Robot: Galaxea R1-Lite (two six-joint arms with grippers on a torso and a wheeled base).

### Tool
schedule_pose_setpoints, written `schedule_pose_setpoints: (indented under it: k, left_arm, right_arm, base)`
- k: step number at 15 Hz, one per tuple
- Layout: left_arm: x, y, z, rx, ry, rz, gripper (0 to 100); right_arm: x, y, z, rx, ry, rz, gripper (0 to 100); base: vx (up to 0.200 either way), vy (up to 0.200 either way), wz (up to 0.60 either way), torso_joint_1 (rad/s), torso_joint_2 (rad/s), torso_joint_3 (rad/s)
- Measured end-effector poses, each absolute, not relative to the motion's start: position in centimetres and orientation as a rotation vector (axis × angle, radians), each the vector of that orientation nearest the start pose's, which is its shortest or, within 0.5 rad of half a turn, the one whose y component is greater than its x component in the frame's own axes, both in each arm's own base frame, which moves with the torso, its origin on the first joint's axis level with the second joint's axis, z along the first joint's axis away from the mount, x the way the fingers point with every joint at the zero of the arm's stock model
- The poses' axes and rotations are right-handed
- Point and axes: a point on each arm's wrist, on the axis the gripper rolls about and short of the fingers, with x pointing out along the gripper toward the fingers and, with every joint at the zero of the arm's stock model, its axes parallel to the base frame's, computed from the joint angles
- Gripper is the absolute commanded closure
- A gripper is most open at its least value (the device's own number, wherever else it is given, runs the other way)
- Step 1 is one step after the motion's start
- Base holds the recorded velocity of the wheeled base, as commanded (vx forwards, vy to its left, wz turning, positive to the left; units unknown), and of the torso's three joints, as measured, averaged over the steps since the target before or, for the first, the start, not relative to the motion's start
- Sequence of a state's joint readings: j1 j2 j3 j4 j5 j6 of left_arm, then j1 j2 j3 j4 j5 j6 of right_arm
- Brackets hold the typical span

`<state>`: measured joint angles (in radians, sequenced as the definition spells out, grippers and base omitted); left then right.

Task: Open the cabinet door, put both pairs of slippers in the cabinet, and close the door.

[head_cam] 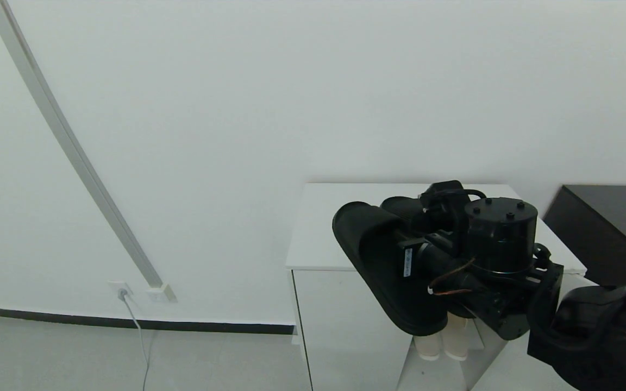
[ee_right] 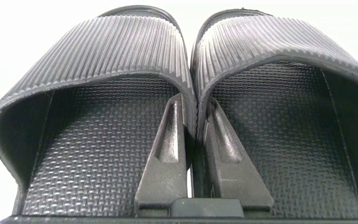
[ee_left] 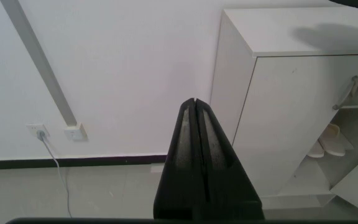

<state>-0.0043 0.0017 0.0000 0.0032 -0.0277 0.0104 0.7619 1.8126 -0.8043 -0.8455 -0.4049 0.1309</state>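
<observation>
Head view: I'm holding the black slippers (head_cam: 383,271) up by the cabinet (head_cam: 318,228) top, right tool (ee_right: 194,149) clamping both straps together. Looks like the door (ee_left: 297,124) is sitting open, with the pale slippers (head_cam: 443,347) already resting inside. My left tool (ee_left: 194,155) is pinched closed, empty. Remaining: stashing this pair, closing up.

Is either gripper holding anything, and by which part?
The right gripper clamps the black slippers by their touching inner strap edges; the left gripper is shut on nothing.

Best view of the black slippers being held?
Right wrist view: both black slippers close up, right gripper shut on their adjoining straps. Head view: the pair side-on by the cabinet; left wrist view: likely their shadow on its top.
</observation>
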Motion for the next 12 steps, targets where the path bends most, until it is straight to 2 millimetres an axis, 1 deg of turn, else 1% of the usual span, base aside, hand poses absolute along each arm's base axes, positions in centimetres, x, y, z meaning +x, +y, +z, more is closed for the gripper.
schedule_pose_setpoints:
  k: [6, 12]
  left_arm:
    - [-2.27, -0.05, 7.52, 0.010, 0.005, -0.032, 100]
    - [-2.27, -0.05, 7.52, 0.010, 0.005, -0.032, 100]
  right_arm:
    - [24.12, 21.73, 16.89, 0.039, 0.159, 0.341, 100]
    - [24.09, 21.72, 16.78, 0.036, 0.163, 0.345, 100]
  base:
    - [0.000, 0.000, 0.00, 0.000, 0.00, 0.000]
    - [-0.200, 0.000, 0.00, 0.000, 0.00, 0.002]
